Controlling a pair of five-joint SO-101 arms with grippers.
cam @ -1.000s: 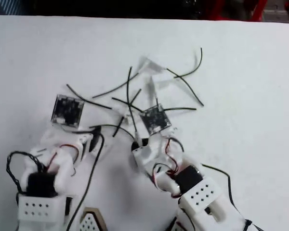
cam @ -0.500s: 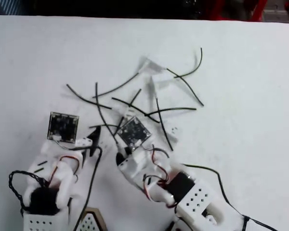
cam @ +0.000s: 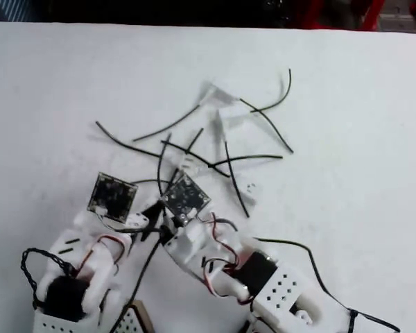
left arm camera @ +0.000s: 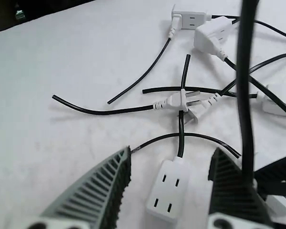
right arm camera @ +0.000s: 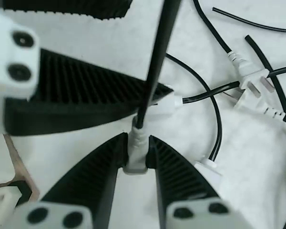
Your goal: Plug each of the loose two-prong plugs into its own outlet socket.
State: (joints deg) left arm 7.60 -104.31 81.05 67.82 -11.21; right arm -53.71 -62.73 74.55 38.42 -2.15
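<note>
The right gripper [right arm camera: 137,141] is clamped on a two-prong plug [right arm camera: 136,155], whose black cord [right arm camera: 155,62] rises away from it; the left gripper [left arm camera: 171,151] has its fingers apart astride a white double outlet socket [left arm camera: 166,196], slots facing up. From above, both grippers meet toward the table's [cam: 347,139] 7 o'clock; the socket seems to lie just beside the held plug at about 10 o'clock, long axis roughly 1 to 7. The right arm is nearer. Count: five sockets; five plugs, two of them loose plugs [left arm camera: 186,99] lying crossed.
</note>
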